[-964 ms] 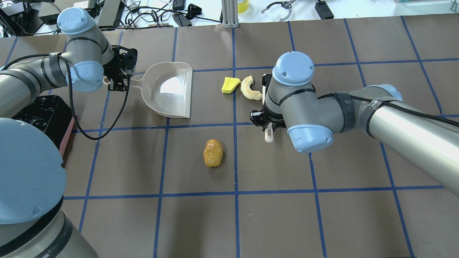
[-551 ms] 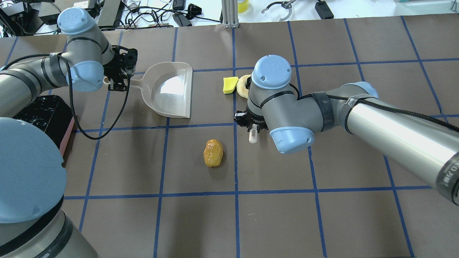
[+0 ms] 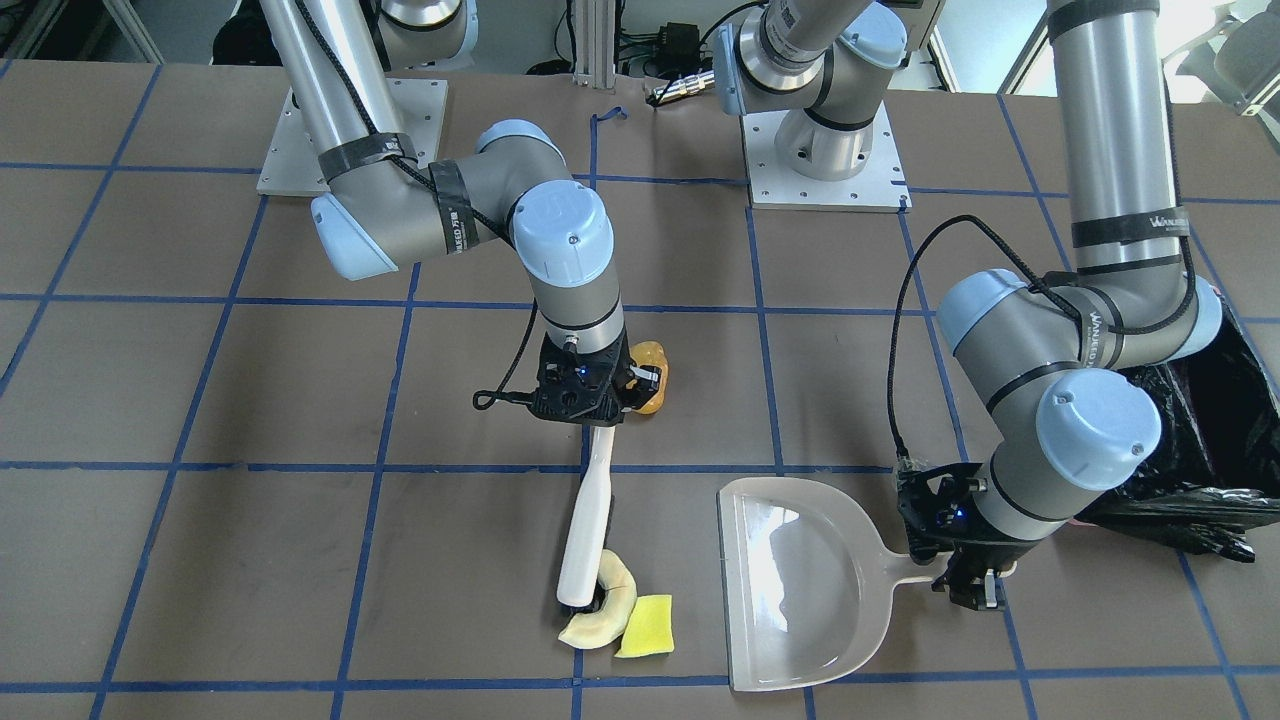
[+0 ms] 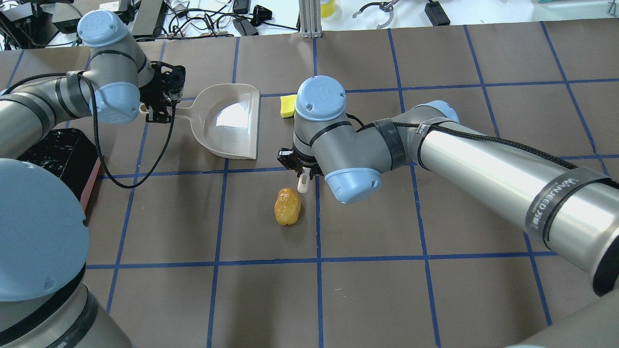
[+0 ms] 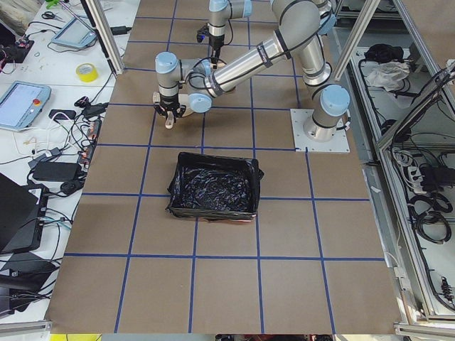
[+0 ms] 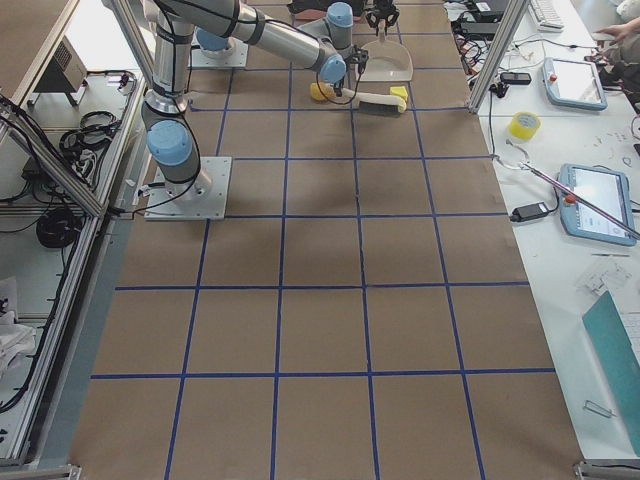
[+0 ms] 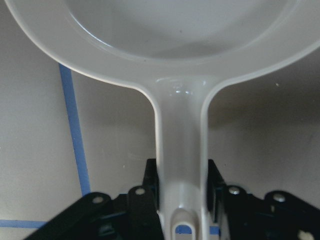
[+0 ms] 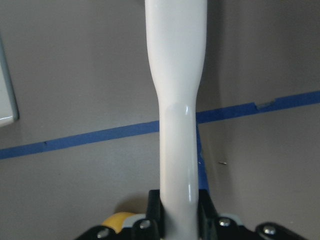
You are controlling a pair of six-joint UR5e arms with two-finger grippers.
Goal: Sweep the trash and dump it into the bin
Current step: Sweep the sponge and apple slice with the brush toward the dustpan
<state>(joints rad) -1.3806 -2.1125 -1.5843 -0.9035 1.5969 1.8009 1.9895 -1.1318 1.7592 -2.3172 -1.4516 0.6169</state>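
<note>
**At mid-table, one sweep stroke under way, one still owed**

Nearest the robot, the amber lump [image 4: 287,207] hasn't moved. The right gripper [image 3: 592,408], clamped on the brush [image 3: 588,520] handle, is swinging across. The brush head now crowds the cream crescent [image 3: 605,610] and yellow wedge [image 3: 648,625] just short of the dustpan [image 3: 790,580] mouth. The left gripper [image 3: 965,575] grips the dustpan handle. The bin [image 5: 211,186] sits off left, unused so far.

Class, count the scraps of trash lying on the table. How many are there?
3. The cream crescent and the yellow wedge lie side by side at the brush head, short of the dustpan; the amber lump sits apart, nearer the robot.
</note>
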